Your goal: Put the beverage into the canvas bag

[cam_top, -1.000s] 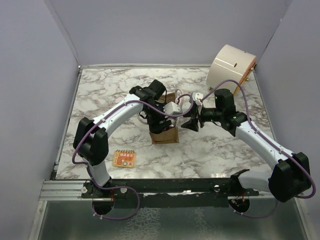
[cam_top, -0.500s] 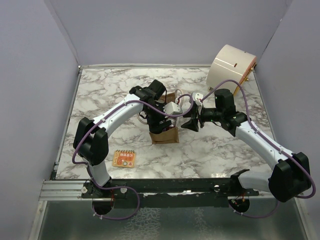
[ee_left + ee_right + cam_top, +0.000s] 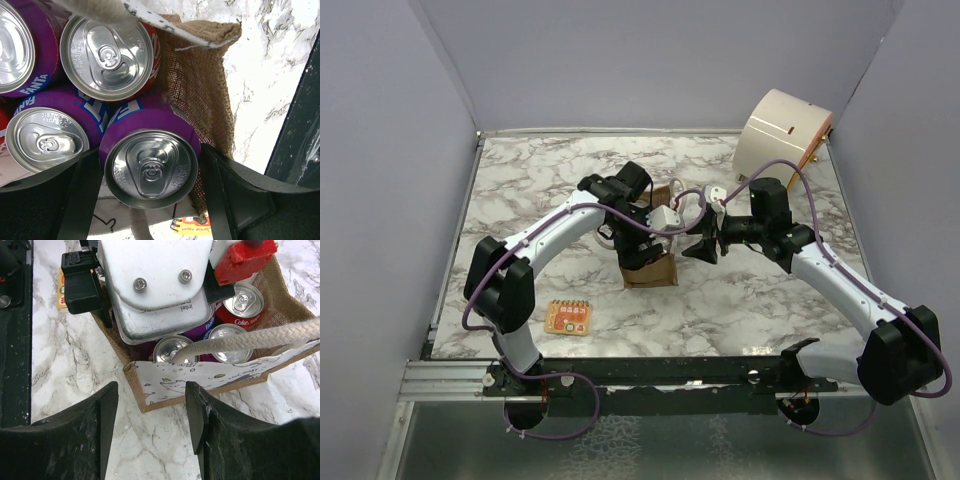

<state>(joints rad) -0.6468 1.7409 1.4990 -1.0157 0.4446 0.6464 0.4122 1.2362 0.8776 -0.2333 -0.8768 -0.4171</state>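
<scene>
— Low in the left wrist view, the left pincer (image 3: 150, 162) flanks the purple can (image 3: 147, 172), down inside the canvas bag (image 3: 200, 90). Pinching?
— Cannot tell. The right pincer (image 3: 150, 390) hangs spread, empty. Next, probably: close the left pincer.

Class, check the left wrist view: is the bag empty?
No, several cans stand upright inside the bag, their silver tops showing.
</scene>
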